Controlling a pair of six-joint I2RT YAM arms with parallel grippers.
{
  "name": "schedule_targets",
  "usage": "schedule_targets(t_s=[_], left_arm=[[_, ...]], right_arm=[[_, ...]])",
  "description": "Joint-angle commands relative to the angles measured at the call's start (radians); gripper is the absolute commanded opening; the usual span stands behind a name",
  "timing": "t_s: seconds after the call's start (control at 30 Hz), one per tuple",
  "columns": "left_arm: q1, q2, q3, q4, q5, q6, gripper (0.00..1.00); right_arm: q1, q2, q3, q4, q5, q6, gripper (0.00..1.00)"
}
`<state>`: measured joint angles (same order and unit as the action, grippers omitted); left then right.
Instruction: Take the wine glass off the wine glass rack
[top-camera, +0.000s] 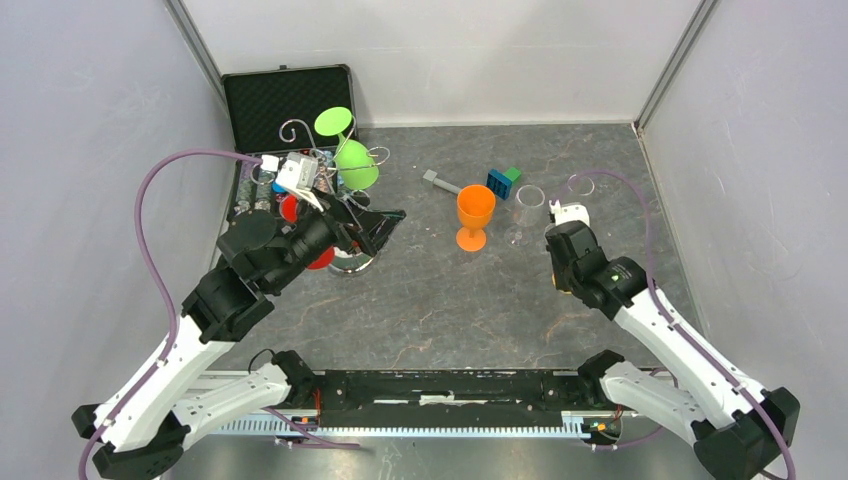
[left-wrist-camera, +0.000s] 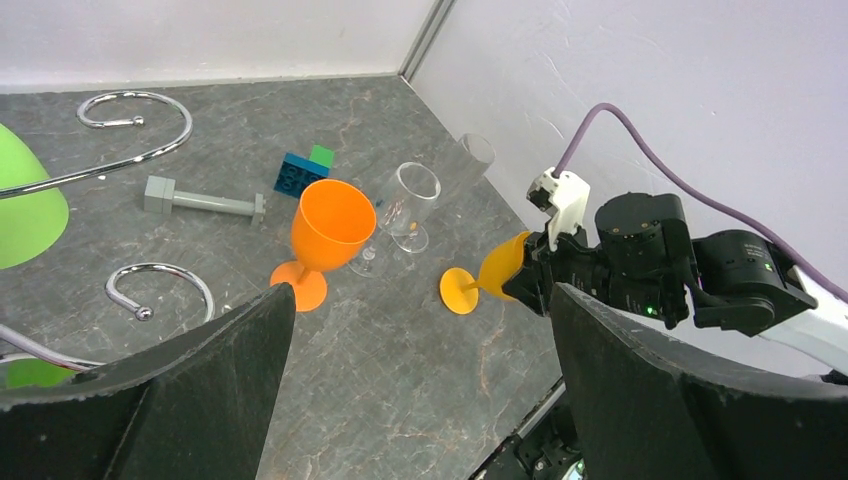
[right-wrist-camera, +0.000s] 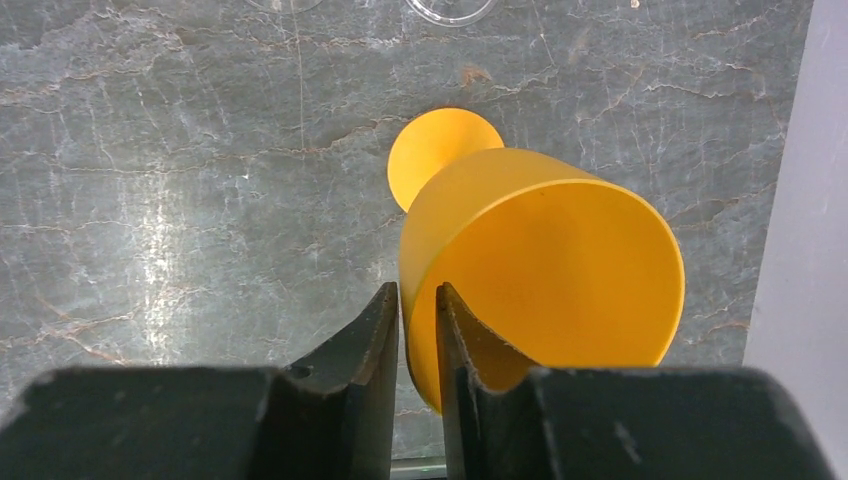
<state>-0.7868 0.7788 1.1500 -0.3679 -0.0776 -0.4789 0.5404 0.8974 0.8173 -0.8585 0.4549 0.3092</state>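
Yellow glass (right-wrist-camera: 540, 270) rim sits in right gripper (right-wrist-camera: 417, 300), one finger inside, one outside, jaws a narrow slit; clamped or loosed, can't tell. Left gripper (top-camera: 368, 222) gapes wide, holding nothing. Green glass (top-camera: 356, 165) hangs on rack (top-camera: 352, 263) just beyond it.

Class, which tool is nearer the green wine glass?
Left. The left tool is beside the green wine glass; the right tool is far off, at a yellow wine glass.

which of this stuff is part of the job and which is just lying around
Job: wine glass rack, green wine glass hanging on it, yellow wine glass.
Lying about: orange wine glass, clear glasses, grey peg, blue-green block, black case.
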Motion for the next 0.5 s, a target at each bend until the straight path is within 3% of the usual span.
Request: schedule_targets(t_s=[0.0,0.23,0.33,0.47], left_arm=[[-0.002,-0.002,0.023,-0.006,-0.018,0.06,1.0],[-0.002,-0.005,0.042,-0.04,-0.071,0.105,1.0],[-0.002,-0.038,0.023,-0.044,-0.212,0.129,1.0],[-0.002,-0.123,-0.031,0.001,-0.363,0.168,1.0]], right_arm=[[-0.003,0.034,0.046,0.034,0.049,-0.027,0.26],[-0.003,0.073,0.136,0.04,0.13,-0.028,0.39],[-0.004,0.038,0.166,0.083,0.134,-0.041,0.51],[-0.003,-0.017,0.194,0.134,0.142,-0.058,0.59]])
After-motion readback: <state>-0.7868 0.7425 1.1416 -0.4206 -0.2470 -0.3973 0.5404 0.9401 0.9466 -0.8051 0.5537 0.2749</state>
